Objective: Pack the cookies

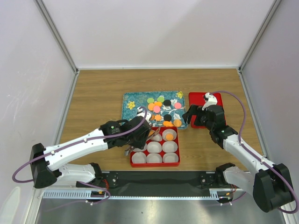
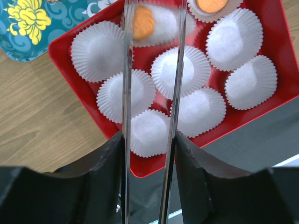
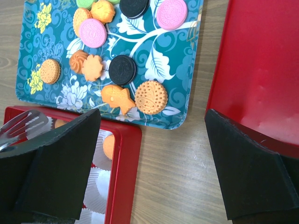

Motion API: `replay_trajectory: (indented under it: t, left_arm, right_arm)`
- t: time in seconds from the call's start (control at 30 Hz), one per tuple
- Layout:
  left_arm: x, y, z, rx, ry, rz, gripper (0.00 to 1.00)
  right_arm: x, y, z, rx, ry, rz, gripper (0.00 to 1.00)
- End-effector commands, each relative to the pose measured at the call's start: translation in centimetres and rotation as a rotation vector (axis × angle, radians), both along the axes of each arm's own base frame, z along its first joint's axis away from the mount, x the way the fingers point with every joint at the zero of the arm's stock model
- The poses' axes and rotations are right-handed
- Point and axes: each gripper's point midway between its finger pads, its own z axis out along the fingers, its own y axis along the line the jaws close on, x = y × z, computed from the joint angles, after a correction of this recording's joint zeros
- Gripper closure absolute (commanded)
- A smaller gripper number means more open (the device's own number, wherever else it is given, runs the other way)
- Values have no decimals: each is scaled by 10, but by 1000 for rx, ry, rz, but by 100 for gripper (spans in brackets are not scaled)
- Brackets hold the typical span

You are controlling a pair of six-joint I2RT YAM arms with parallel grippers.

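Several cookies (image 1: 157, 109), orange, pink, green and black, lie on the teal flowered tray (image 1: 132, 113); they also show in the right wrist view (image 3: 151, 97). The red box (image 1: 132, 151) holds white paper cups. One orange cookie (image 2: 143, 22) lies in the back middle cup and another (image 2: 210, 4) in the back right cup. My left gripper (image 2: 148, 140) is half open around metal tongs (image 2: 126, 93). The tong blades stand apart over the box, on either side of the first cookie. My right gripper (image 3: 154, 163) is open and empty over bare table between the tray and the red lid (image 3: 261, 70).
The red lid (image 1: 198, 100) lies right of the tray, partly under my right arm. The tongs' slotted tip (image 3: 23, 126) shows at the box's back edge. Wooden table is bounded by white walls; a black strip runs along the near edge.
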Motion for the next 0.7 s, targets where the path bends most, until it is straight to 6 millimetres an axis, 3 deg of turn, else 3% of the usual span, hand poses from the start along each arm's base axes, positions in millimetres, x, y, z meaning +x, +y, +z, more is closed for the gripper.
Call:
replay_trajectory:
  t: [0.0, 0.2, 0.43, 0.6, 0.67]
  left_arm:
    - [4, -11, 6, -58, -23, 12, 49]
    - [4, -14, 8, -64, -22, 6, 49]
    - [11, -21, 62, -148, -95, -12, 49]
    - [36, -18, 79, -134, -142, 20, 49]
    - [54, -12, 86, -122, -166, 61, 49]
  right_arm:
    - [11, 3, 24, 3, -71, 5, 0]
    - [9, 4, 25, 5, -75, 9, 0]
    - [8, 3, 25, 4, -72, 10, 0]
    - [8, 4, 26, 5, -74, 11, 0]
    - [8, 3, 26, 4, -74, 7, 0]
